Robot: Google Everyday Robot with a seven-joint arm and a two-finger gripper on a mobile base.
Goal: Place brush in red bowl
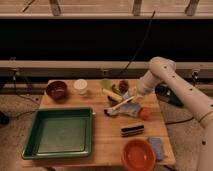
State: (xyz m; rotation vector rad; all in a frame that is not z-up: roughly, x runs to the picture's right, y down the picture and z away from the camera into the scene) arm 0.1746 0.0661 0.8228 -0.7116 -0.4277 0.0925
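Currently you are lifting the brush: the gripper [133, 97] is raised over the middle-right of the wooden table [107, 145], right at the far end of the brush [120, 104] handle. The claw has closed on the handle, and the brush is already on its way up. The brush hangs slanted, its small dark bristle head down to the left near the green tray [60, 134], its slim pale handle running up and right to the gripper. The red bowl [137, 154] waits at the near edge, well apart from the brush.

Your next move, by the look of things, is to carry the brush nearward over the dark block-shaped scrub brush [132, 130] that lies between, and release above the bowl. The handle is long, thin and smooth-looking, so it may pivot when gripped at its end. The bowl is round, wide, shallow and glossy, a forgiving target, though the handle will probably overhang its rim.
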